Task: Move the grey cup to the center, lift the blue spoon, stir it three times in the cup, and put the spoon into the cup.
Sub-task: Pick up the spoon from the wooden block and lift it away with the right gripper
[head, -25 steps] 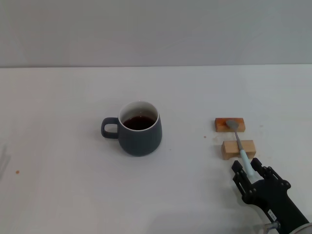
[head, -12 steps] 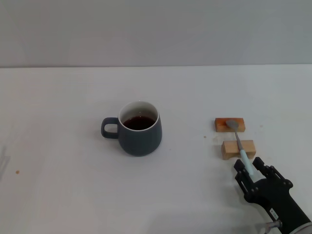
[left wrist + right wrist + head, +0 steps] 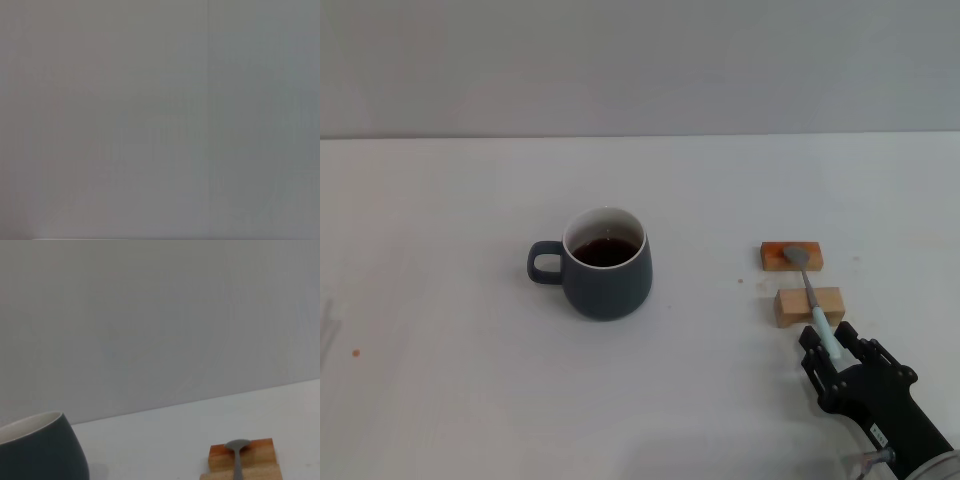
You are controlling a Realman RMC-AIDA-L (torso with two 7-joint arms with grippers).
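Observation:
The grey cup (image 3: 608,272) stands upright near the middle of the white table, handle to the left, dark liquid inside. It also shows in the right wrist view (image 3: 42,452). The blue spoon (image 3: 810,290) lies across two wooden blocks, metal bowl on the far block, pale-blue handle pointing toward me. Its bowl shows in the right wrist view (image 3: 237,446). My right gripper (image 3: 830,347) is low at the table's front right, open, with one finger on each side of the handle's end. My left gripper is out of view; the left wrist view shows only blank grey.
The far wooden block (image 3: 791,256) and the near wooden block (image 3: 809,305) sit right of the cup and carry the spoon. A small orange speck (image 3: 356,352) lies at the left. A grey wall runs behind the table.
My right gripper has edged slightly forward around the spoon handle's end. The cup, the spoon and the blocks have not moved.

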